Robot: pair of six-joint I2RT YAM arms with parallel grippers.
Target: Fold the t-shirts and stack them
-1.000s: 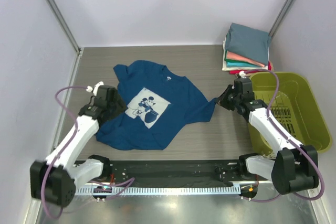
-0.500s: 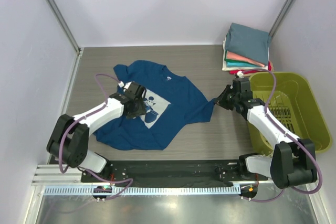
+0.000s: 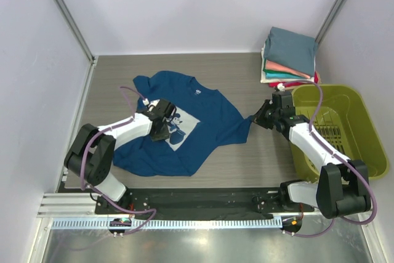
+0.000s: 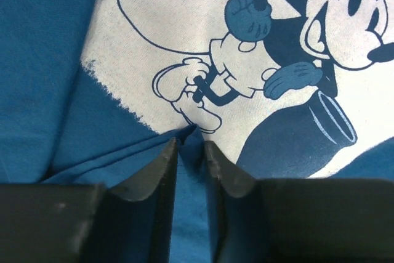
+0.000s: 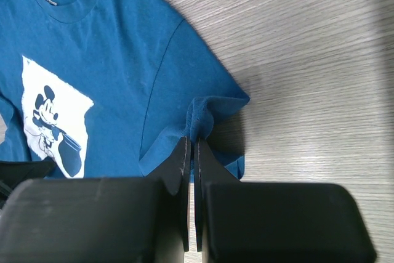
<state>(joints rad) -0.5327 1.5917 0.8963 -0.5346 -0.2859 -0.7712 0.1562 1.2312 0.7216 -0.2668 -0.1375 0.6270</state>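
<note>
Left tool point(image 4: 189, 145) has its jaws drawn narrow, pinching a small ridge of the navy t-shirt point(image 3: 212, 112), with the lower edge of the white print point(image 4: 246, 41) just ahead of it. Right tool point(image 5: 191, 143) is nipped tight on the puckered sleeve point(image 5: 212, 106) directly in front of it. Between the two, the shirt lies spread on the counter point(image 3: 246, 72). It looks like thin, limp cloth that is light and likely to sag and bunch, so hems and corners should give a surer hold than a mid-panel pinch.

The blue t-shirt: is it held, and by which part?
Yes. The right gripper pinches the blue t-shirt by its sleeve edge; the left gripper pinches a fold beside the print.
</note>
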